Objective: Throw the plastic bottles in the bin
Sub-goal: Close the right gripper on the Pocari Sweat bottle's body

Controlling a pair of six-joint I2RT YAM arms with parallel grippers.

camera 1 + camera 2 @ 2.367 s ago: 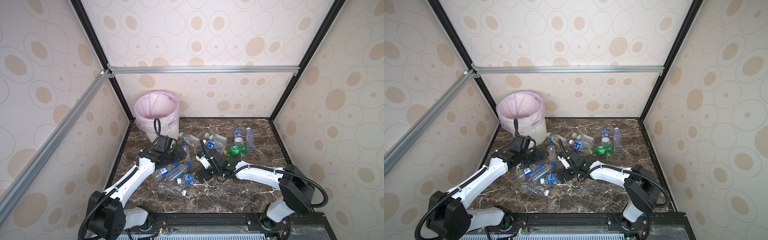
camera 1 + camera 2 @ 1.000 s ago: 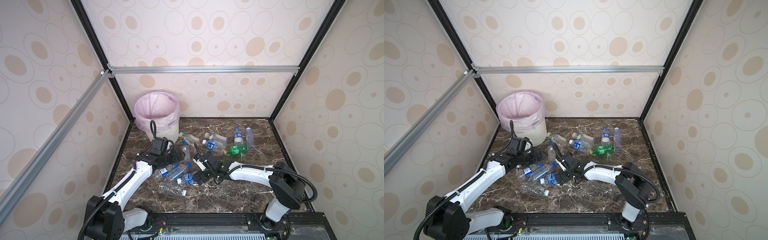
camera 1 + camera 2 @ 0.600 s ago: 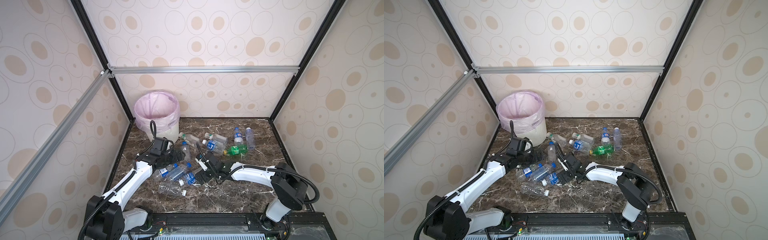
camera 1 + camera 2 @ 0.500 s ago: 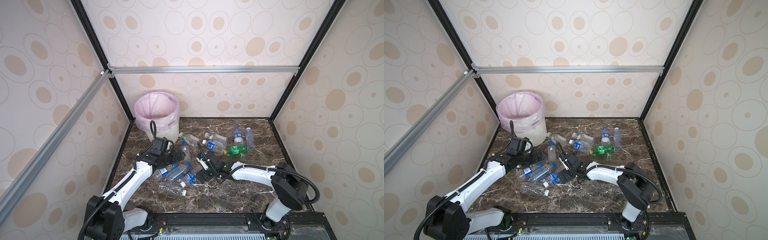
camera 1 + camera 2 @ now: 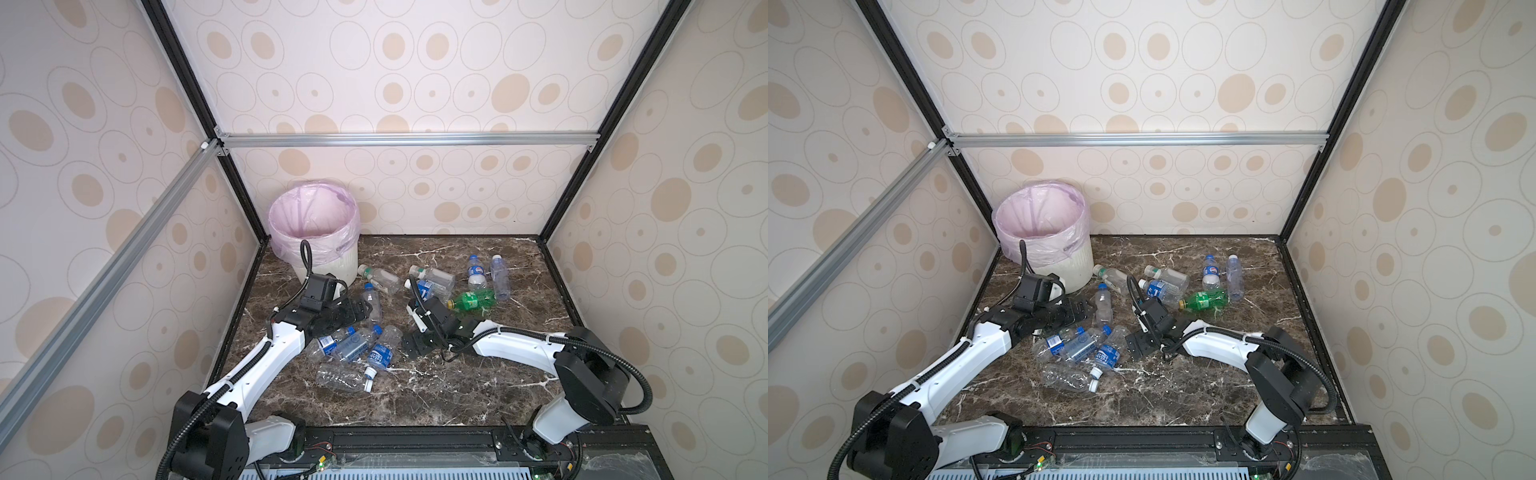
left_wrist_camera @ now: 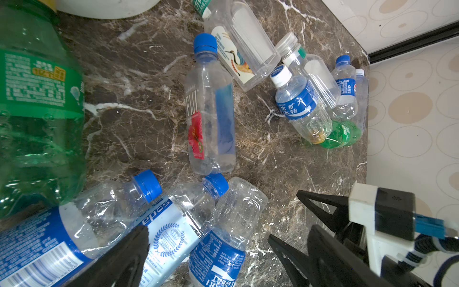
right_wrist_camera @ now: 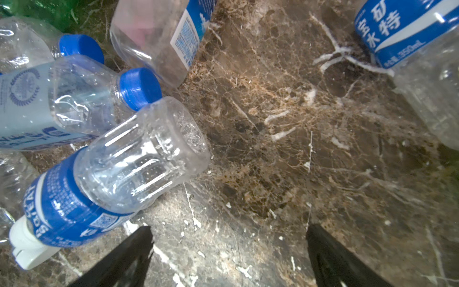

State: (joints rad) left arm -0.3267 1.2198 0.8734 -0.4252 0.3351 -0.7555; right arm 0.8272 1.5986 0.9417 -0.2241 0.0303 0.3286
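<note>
Approach step: left gripper (image 5: pixel 362 311) and right gripper (image 5: pixel 417 345) both gape wide and empty, low over plastic bottles (image 5: pixel 353 341) strewn on marble floor (image 5: pixel 457 395), bin (image 5: pixel 347 266) in far left corner; next, right one probably needs shifting over blue-label bottle (image 7: pixel 119 171), then closing.

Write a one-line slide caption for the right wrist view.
Open right gripper hovers over the bare marble tabletop, with a white-capped, blue-labelled clear bottle lying on its side just beside it.

Bright, diffuse light in both top views, soft shadows. Wrist views: glare streaks the clear bottle (image 7: pixel 139 159), the close green bottle (image 6: pixel 37 111) blurs.
</note>
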